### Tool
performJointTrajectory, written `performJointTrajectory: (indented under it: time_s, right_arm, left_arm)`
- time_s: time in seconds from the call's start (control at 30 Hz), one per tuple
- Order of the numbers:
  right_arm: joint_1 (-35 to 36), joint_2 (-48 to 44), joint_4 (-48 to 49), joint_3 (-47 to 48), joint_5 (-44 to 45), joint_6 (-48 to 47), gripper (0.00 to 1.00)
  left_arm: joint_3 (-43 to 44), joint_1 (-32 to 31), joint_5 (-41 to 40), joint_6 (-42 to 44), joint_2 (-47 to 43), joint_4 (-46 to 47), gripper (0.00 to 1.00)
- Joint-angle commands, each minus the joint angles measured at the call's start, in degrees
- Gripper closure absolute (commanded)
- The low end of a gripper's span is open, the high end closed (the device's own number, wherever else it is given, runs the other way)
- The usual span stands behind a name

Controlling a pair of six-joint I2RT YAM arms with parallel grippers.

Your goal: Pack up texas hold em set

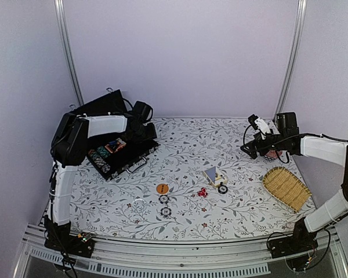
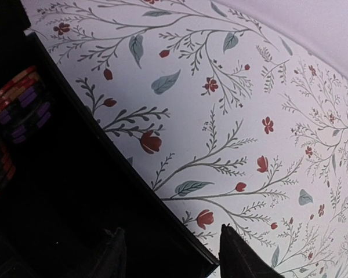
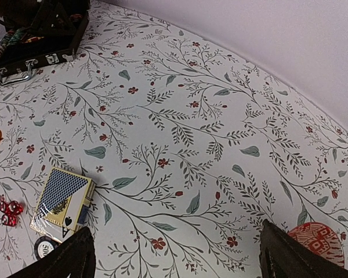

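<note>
The black case lies open at the table's left with its lid raised behind it and rows of chips inside. My left gripper is open astride the case's far right rim, one finger over the dark inside, the other over the tablecloth. Loose at mid-table are an orange disc, two chips, red dice, a card deck and another chip. My right gripper hangs wide open and empty at the right, with the deck and dice to its left.
A woven yellow basket sits at the right front. A red patterned dish lies by my right finger, partly hidden behind the right gripper in the top view. Walls close off the back and sides.
</note>
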Motion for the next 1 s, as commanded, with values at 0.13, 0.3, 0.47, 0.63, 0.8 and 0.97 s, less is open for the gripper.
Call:
performJointTrajectory:
  time_s: [0.13,0.3,0.47,0.63,0.8,0.97]
  right_arm:
    - [0.9,-0.8,0.2,0.3,1.0,-1.2,0.02]
    - [0.9,-0.8,0.2,0.1,1.1,-1.7,0.02]
    - [0.9,-0.8,0.2,0.0,1.6,-2.0,0.02]
    - [0.9,-0.7,0.2,-0.2,1.9,-2.4,0.02]
    - [0.9,0.0,0.0,0.0,2.5,-2.7,0.02]
    - [0.9,0.3,0.0,0.0,2.5,-3.0,0.02]
  left_arm:
    - [3.2,-0.8,0.6,-0.8,3.7,-1.3,0.45]
    - [6.8,-0.9,1.8,0.1,6.6,-2.0,0.46]
    - [10.5,-1.1,3.9,0.6,9.6,-3.7,0.48]
    - [12.4,-2.3,5.9,2.8,11.1,-3.7,0.51]
    - [13.4,-3.5,8.6,3.9,12.4,-3.6,0.58]
    - [13.2,-5.5,10.6,5.4,13.2,-2.4,0.61]
